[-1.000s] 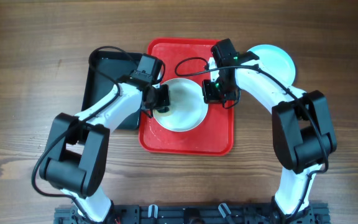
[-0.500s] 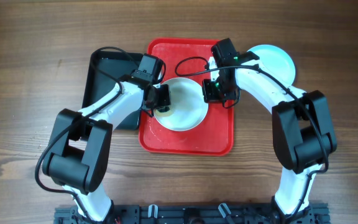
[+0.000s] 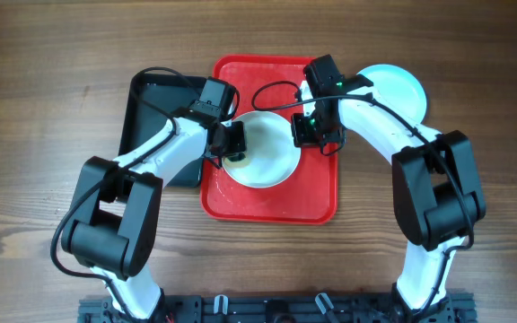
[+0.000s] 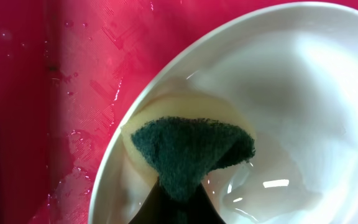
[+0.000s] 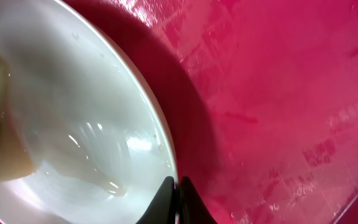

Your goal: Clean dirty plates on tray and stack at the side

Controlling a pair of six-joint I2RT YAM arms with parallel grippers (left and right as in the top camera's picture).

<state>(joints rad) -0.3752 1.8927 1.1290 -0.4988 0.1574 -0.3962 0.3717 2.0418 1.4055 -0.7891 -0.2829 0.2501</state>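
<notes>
Little has moved: the left hand (image 3: pixel 232 149) stays shut on the green-faced yellow sponge (image 4: pixel 191 149), pressed into the round white plate (image 3: pixel 272 169). The right hand (image 5: pixel 174 190) stays pinched closed on its rim (still scrubbing, I judge; stacking must wait).

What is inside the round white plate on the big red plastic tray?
A yellow sponge with a dark green scouring pad, pinched by the left fingers, presses on the wet white plate. Beneath the sponge the plate's surface is hidden, so any dirt there cannot be seen.

White plate (image 4: pixel 328 93) cut off; sponge (image 4: pixel 191 149) base seemingly hidden.
</notes>
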